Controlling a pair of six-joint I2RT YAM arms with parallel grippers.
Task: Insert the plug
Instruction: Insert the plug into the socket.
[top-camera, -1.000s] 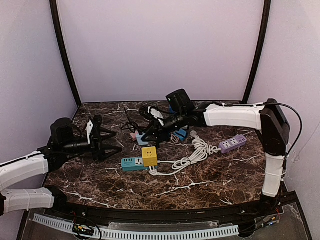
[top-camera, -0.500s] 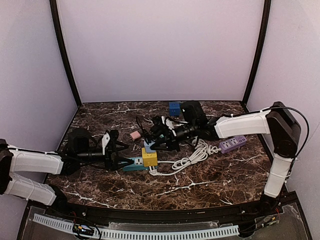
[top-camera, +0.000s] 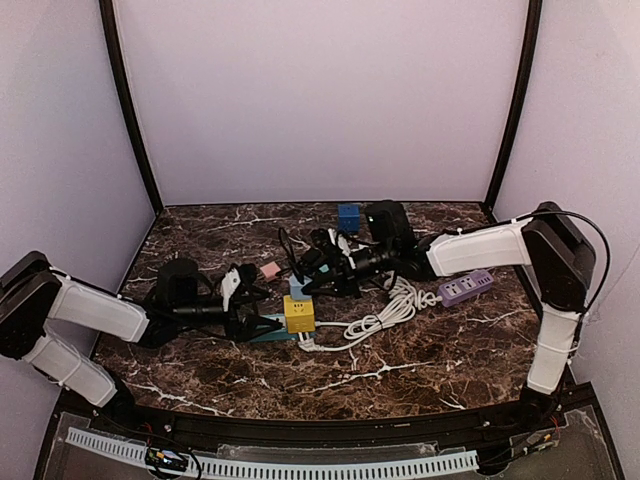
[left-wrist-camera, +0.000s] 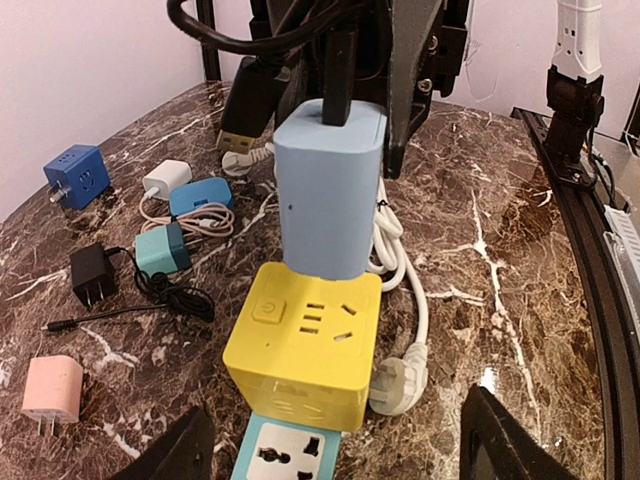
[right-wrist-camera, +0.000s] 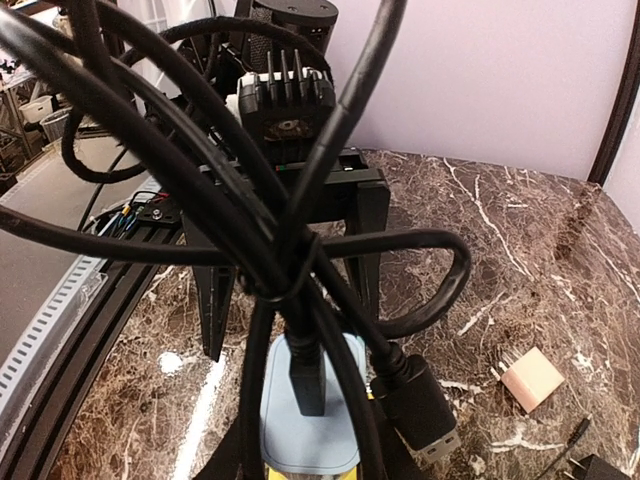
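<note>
Two right fingers (left-wrist-camera: 405, 100) clamp blue plug (left-wrist-camera: 330, 190) atop yellow cube (left-wrist-camera: 300, 350); left fingers (left-wrist-camera: 500, 445) gape nearby.

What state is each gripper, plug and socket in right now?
left gripper, jaws open, astride the teal strip.
right gripper, jaws shut on the light blue adapter.
light blue adapter, upright, base on the yellow cube; seating depth unclear.
yellow cube, front top holes empty.
black cable, hanging by the right gripper.
white plug, plugged into the yellow cube's side.
</note>
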